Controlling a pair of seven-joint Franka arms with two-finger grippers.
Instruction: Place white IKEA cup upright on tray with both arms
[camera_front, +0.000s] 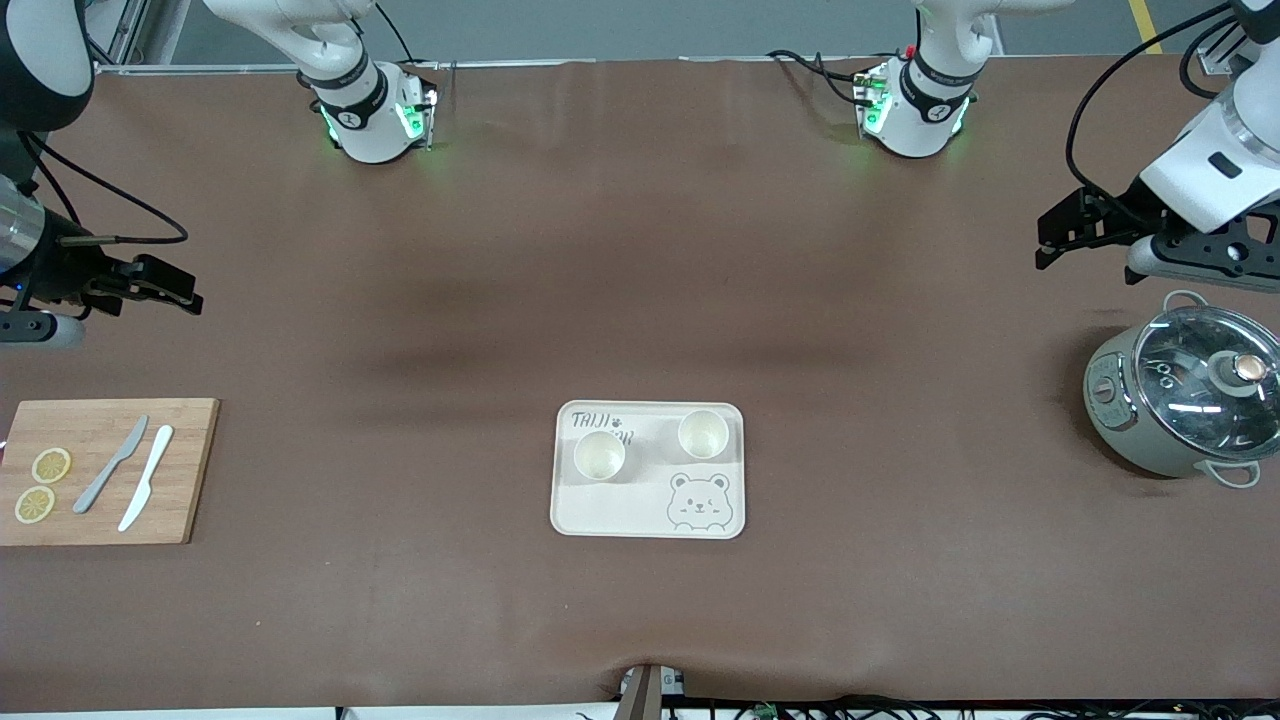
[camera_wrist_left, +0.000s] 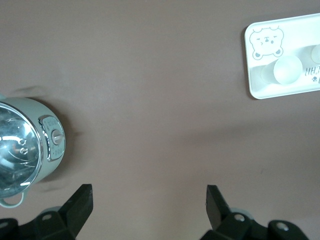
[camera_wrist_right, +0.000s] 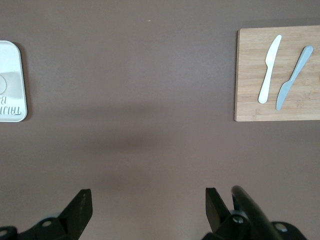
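Note:
A cream tray (camera_front: 610, 512) with a bear face lies mid-table, toward the front camera. Two white cups stand upright on it: one (camera_front: 599, 455) toward the right arm's end, the other (camera_front: 703, 434) beside it, slightly farther from the camera. My left gripper (camera_front: 1047, 240) hangs open and empty over bare table at the left arm's end, near a pot. Its wrist view shows the tray (camera_wrist_left: 300, 88) and a cup (camera_wrist_left: 286, 70) well away from the open left gripper (camera_wrist_left: 149, 200). My right gripper (camera_front: 180, 286) hangs open and empty over the right arm's end. In its own view the right gripper (camera_wrist_right: 148, 202) is over bare table, with a tray (camera_wrist_right: 12, 60) edge showing.
A grey-green pot (camera_front: 1190, 400) with a glass lid stands at the left arm's end, also in the left wrist view (camera_wrist_left: 25, 150). A wooden cutting board (camera_front: 190, 470) at the right arm's end carries two lemon slices (camera_front: 50, 465), a grey knife (camera_front: 112, 465) and a white knife (camera_front: 147, 477).

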